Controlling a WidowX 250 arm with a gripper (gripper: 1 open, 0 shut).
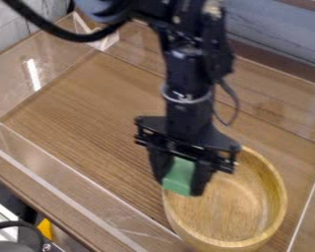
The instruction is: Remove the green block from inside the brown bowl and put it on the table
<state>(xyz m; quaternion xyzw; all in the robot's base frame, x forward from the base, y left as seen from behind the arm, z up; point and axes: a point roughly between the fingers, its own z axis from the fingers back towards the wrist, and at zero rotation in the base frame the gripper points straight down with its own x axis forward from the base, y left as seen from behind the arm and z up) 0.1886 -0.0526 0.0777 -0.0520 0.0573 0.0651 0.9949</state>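
- Camera view: a black robot arm reaches down from the upper part of the frame, its claw (pixel 187 162) over the left part of the brown bowl (pixel 236 209).
- The claw is closed on the green block (pixel 183 178), which shows between the dark fingers, its upper part hidden by them.
- In this view the block overlaps the bowl's left rim; whether it touches the rim cannot be told.
- The wide round bowl stands on the table (pixel 101 113), toward the lower right, its pale inner floor mostly visible.
- Low clear plastic walls (pixel 68 192) edge the brown wood-grain tabletop.
- A dark cable (pixel 48 31) loops across the top left.
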